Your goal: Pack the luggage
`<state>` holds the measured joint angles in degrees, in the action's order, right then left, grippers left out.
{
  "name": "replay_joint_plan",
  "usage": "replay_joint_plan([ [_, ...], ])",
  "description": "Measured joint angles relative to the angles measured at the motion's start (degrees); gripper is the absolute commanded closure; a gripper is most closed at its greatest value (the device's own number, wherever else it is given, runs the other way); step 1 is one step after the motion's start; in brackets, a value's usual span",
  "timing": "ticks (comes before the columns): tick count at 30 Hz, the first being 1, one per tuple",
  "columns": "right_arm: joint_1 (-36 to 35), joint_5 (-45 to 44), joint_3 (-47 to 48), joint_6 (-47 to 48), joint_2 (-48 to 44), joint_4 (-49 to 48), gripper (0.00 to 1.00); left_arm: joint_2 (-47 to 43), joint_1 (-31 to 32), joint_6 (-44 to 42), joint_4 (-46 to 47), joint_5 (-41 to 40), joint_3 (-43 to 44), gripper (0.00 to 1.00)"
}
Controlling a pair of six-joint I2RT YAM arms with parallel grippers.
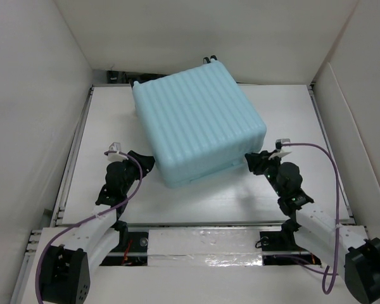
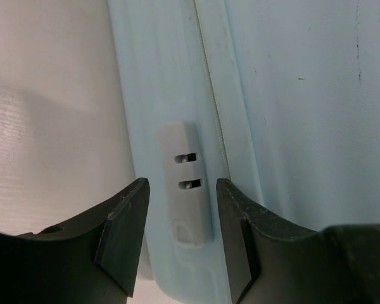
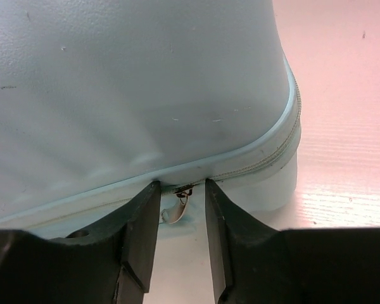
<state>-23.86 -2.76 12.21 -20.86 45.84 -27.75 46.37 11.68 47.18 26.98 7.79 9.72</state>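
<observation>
The pale aqua luggage [image 1: 196, 120] lies closed and flat on the white table, ribbed shell up, with its wheels [image 1: 209, 59] at the far side. My left gripper [image 1: 145, 161] is at its near-left corner. In the left wrist view the shell [image 2: 291, 95] fills most of the frame, and the open gripper [image 2: 180, 240] straddles a grey plastic clasp [image 2: 185, 177] on the edge without touching it. My right gripper [image 1: 253, 159] is at the near-right corner. In the right wrist view it [image 3: 182, 221] is open against the zip seam of the shell [image 3: 133, 82], with a small zipper pull [image 3: 175, 212] hanging between the fingers.
White walls enclose the table on the left, right and back [image 1: 44, 126]. A bare strip of table [image 1: 202, 199] lies between the suitcase and the arm bases. Purple cables [image 1: 332, 171] loop beside each arm.
</observation>
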Motion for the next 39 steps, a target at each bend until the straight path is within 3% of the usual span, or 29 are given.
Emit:
replay_joint_plan([
  [4,0.2,0.7,-0.4,-0.4,-0.2,-0.8,0.63,0.0,0.0,0.0,0.0,0.1,0.0,0.57],
  [9,0.2,1.3,-1.8,-0.5,-4.8,0.7,0.55,0.0,0.0,0.0,0.0,0.2,0.0,0.57],
  [13,0.2,1.7,-2.9,-0.5,-7.3,0.9,0.61,-0.1,0.0,0.0,0.0,0.2,0.0,0.57],
  [17,0.2,3.1,-2.9,-0.5,-4.2,0.8,0.65,-0.1,0.0,0.0,0.0,0.2,0.0,0.57],
  [35,0.2,4.2,-1.4,0.1,7.1,-5.6,0.66,-0.9,0.0,-0.2,-0.6,0.5,0.0,0.58],
  [39,0.2,4.2,-1.4,0.2,7.5,-6.1,0.71,-0.8,0.0,-0.2,-0.5,0.7,0.0,0.59],
])
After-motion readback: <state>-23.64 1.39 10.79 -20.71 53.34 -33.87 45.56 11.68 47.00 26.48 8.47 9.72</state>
